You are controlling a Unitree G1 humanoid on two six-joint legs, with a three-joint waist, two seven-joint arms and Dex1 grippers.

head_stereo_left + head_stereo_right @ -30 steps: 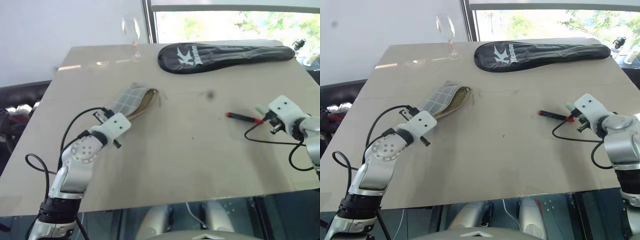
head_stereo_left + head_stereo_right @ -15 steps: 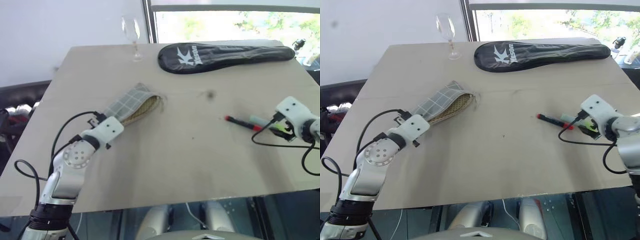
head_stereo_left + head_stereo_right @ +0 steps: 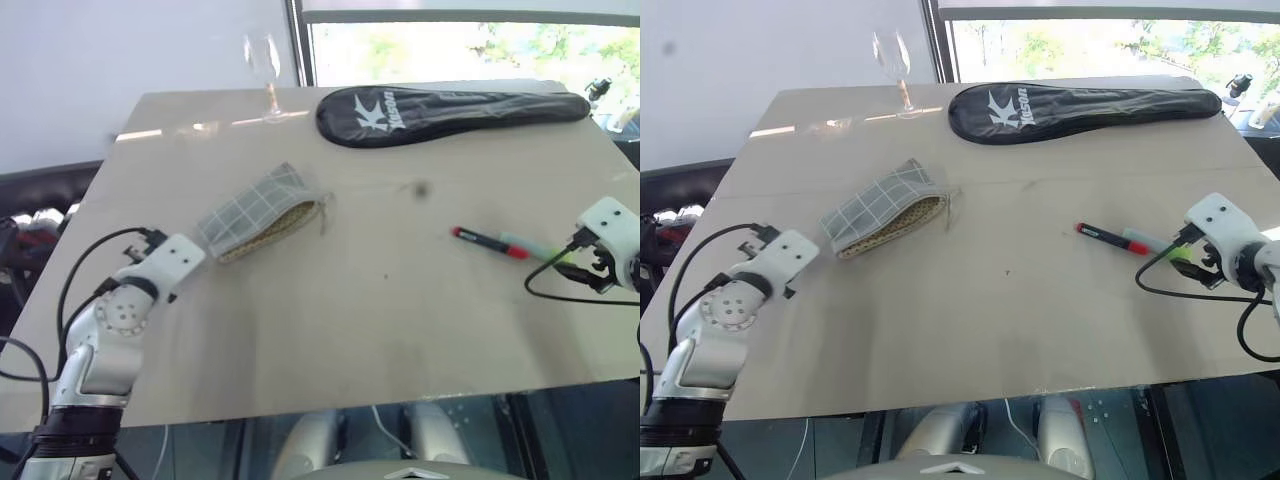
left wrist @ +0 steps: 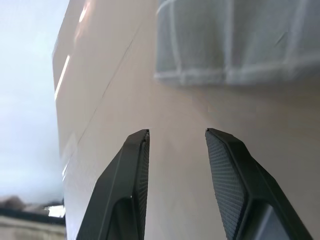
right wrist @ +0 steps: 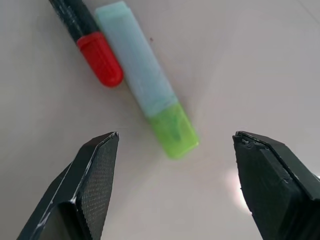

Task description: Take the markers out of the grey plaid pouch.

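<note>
Overhead, the small soft grey plaid fabric pouch [image 3: 262, 212] with white grid lines and tan lining lies on the left half of the pale wooden table [image 3: 350, 300], mouth toward the right. My left gripper [image 3: 150, 240] sits just near-left of it, apart. On the right half, well apart from the pouch, lie the markers: a thin black marker with a red cap and red end and, touching its right end, a teal-and-yellow-green highlighter [image 3: 535, 249]. My right gripper [image 3: 1192, 254] sits at the highlighter's right end. Along the far edge: a long black racket cover [image 3: 450, 108] and a clear wine glass [image 3: 265, 70].

Left wrist view: my two black fingers [image 4: 127, 190] stand partly parted, nothing between them; pouch edge ahead, not touched.

Right wrist view: fingers [image 5: 95, 185] spread wide, empty, flanking the highlighter's green end without contact.

Handling, as I judge it: the pouch is limp and light and will sag, so pinch it at a closed corner. The markers are stiff, light and smooth and may roll; grip them mid-barrel, across the width.
</note>
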